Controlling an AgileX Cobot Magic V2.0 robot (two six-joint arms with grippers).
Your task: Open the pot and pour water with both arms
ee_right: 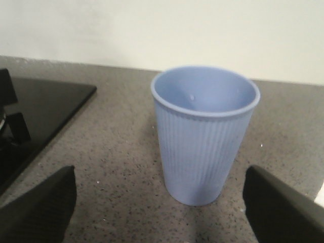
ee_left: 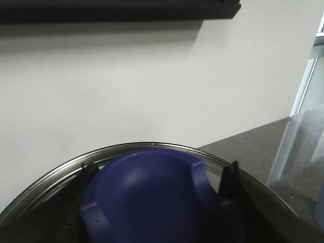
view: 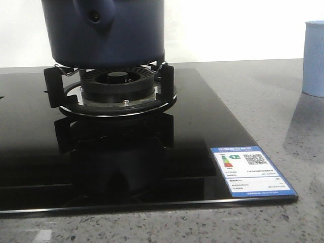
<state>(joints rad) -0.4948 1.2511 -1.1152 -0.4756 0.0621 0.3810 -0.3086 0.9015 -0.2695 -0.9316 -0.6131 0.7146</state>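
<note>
Squarely on the burner's pan supports (view: 61, 76) sits the dark navy pot (view: 104, 33), its handle stub (view: 93, 15) with the small dark hole turned toward our front camera, the pot filling the 11-to-12 o'clock part of that view above the black burner head (view: 117, 81). Under it spreads the glossy black glass cooktop (view: 152, 152), which mirrors the burner and carries a blue-edged energy label (view: 253, 171) near its corner at 4 o'clock. At 3 o'clock in the front view we see only the edge of the pale blue ribbed cup (view: 314, 58), standing on the speckled grey countertop (view: 273, 101), well apart from the pot. From our left wrist camera we look down on a dark blue lid knob (ee_left: 147, 197) ringed by a metal-rimmed lid (ee_left: 55, 174); the left gripper (ee_left: 152, 202) has its dark fingers (ee_left: 230, 190) on either side of the knob, close against it, though we cannot tell from this angle whether they are actually pressing it. From our right wrist camera the ribbed cup (ee_right: 205, 131) stands upright on the countertop (ee_right: 111, 152), beside the corner of the cooktop (ee_right: 45, 109), and our right gripper (ee_right: 159, 202) is spread wide, its two fingers (ee_right: 38, 207) flanking the cup without touching it.
</note>
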